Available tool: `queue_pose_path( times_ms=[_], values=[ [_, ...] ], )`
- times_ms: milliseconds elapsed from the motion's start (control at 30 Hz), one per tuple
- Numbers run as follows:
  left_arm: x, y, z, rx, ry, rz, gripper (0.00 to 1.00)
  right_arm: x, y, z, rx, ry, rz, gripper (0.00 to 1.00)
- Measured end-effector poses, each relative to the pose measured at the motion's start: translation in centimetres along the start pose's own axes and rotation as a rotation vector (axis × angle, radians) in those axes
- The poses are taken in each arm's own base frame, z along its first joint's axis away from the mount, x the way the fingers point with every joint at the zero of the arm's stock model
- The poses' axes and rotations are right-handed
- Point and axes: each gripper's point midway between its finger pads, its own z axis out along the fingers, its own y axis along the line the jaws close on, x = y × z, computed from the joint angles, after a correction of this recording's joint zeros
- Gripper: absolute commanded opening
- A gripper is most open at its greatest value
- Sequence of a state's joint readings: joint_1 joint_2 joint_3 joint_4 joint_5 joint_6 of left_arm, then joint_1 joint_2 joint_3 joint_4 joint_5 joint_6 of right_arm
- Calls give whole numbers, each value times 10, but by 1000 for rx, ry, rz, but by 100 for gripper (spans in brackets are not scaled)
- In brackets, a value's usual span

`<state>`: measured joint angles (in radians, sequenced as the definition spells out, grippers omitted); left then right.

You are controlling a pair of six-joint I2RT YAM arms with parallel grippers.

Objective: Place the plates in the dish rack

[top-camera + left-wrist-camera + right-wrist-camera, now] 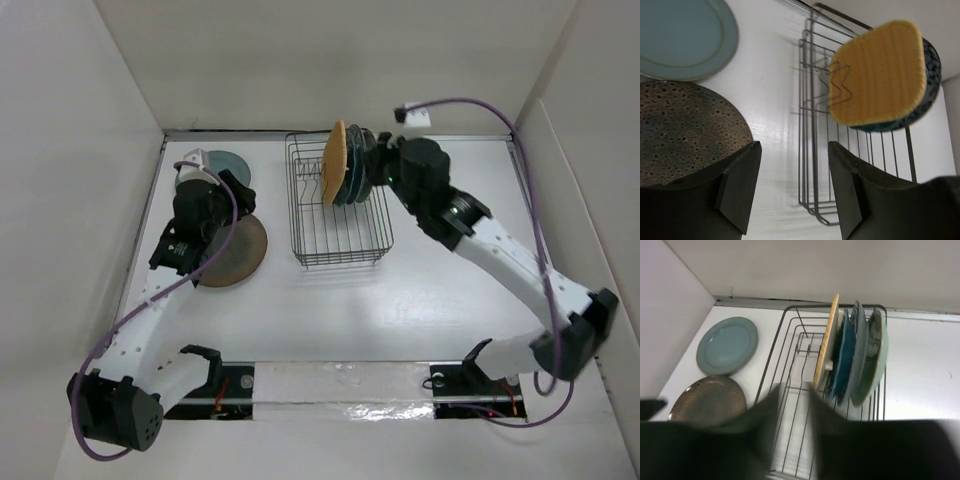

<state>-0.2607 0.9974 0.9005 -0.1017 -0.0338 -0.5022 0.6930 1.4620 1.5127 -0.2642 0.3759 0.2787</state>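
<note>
Plates (845, 355): four upright in wire rack (345, 262), orange-tan plate (877, 75) outermost; left pincer (795, 147) part open, right pincer (792, 390) nearly shut, both empty.

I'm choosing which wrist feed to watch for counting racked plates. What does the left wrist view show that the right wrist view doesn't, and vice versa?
Left wrist only: the broad face of the orange-tan plate, and the left gripper, open and empty. Right wrist only: four plates standing on edge in the dish rack, the pale mint plate at their right end. Both: the rack, the orange-tan plate, and the grey-teal plate and brown plate lying flat on the table.
</note>
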Motion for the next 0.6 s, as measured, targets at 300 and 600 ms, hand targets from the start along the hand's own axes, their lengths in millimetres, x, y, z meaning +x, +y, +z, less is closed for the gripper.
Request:
queue_pose_path(
  times_ms=[300,600],
  values=[
    [-46,118,40,-257,-53,-212,56,77,-13,-96,-202,-21,128,1],
    [-15,184,89,-384,47,-375,55,123,-24,-110,-225,47,115,3]
  ],
)
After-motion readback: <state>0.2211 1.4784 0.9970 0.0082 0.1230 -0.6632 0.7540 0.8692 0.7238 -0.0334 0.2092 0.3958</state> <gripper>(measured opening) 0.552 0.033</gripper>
